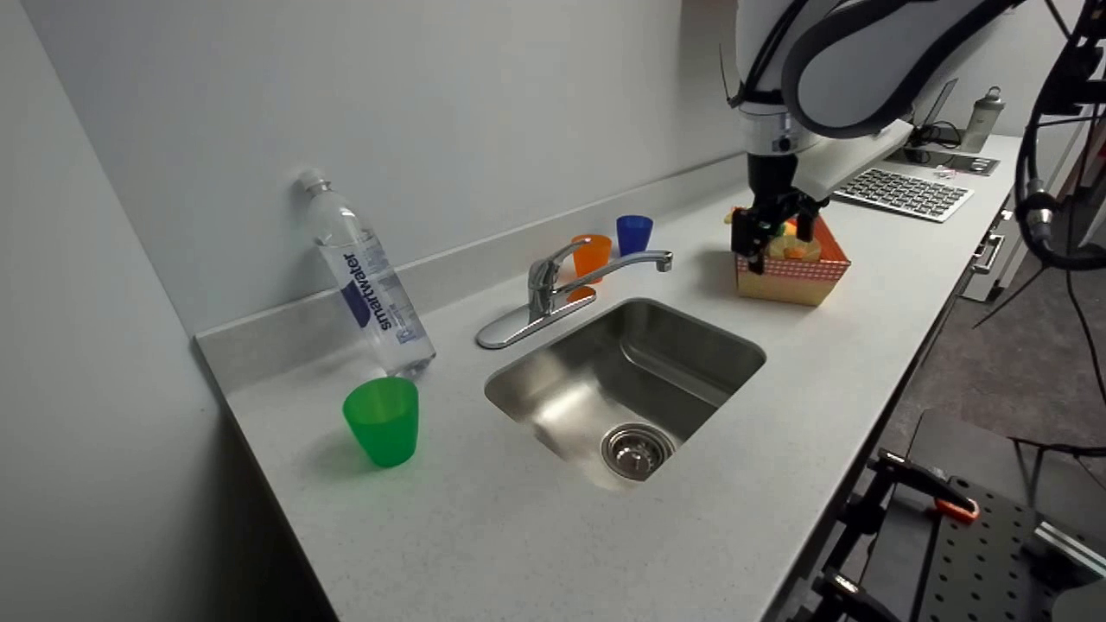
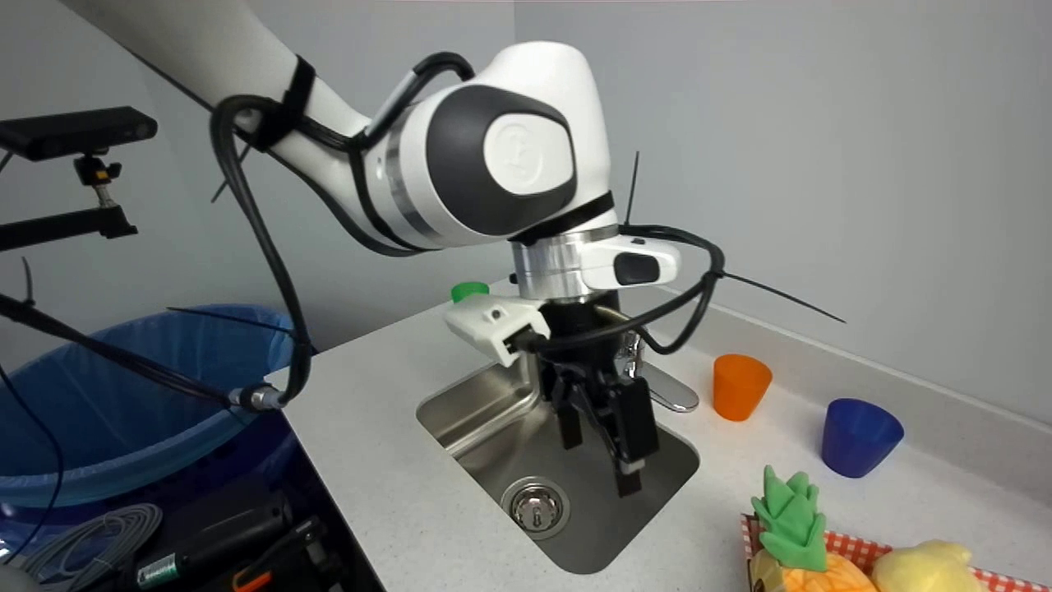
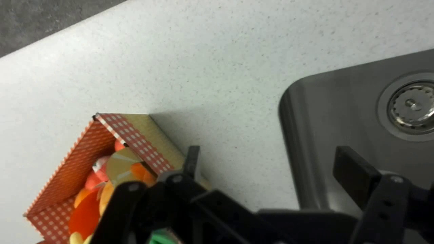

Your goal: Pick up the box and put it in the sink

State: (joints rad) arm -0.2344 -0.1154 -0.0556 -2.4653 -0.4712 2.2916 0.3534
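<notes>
The box [image 1: 782, 288] is tan with red gingham trim and sits upright on the counter beyond one end of the sink. It holds plush fruit, including a green-topped pineapple [image 2: 793, 526]. It is cut off at the lower right of an exterior view [image 2: 859, 549] and shows at left in the wrist view [image 3: 139, 139]. The steel sink [image 1: 691, 354] also shows in the wrist view [image 3: 332, 108]; its basin holds only the drain. My gripper [image 2: 600, 460] is open and empty, above the counter between box and sink. In the wrist view [image 3: 269, 150], one finger overlaps the box's side; contact cannot be told.
The chrome faucet [image 1: 540, 294] stands behind the sink. An orange cup [image 2: 740, 386] and a blue cup [image 2: 859, 437] stand near the wall. A green cup [image 1: 384, 422] and a leaning water bottle [image 1: 371, 281] are at the far end. A keyboard-like panel [image 1: 903, 194] lies beyond the box.
</notes>
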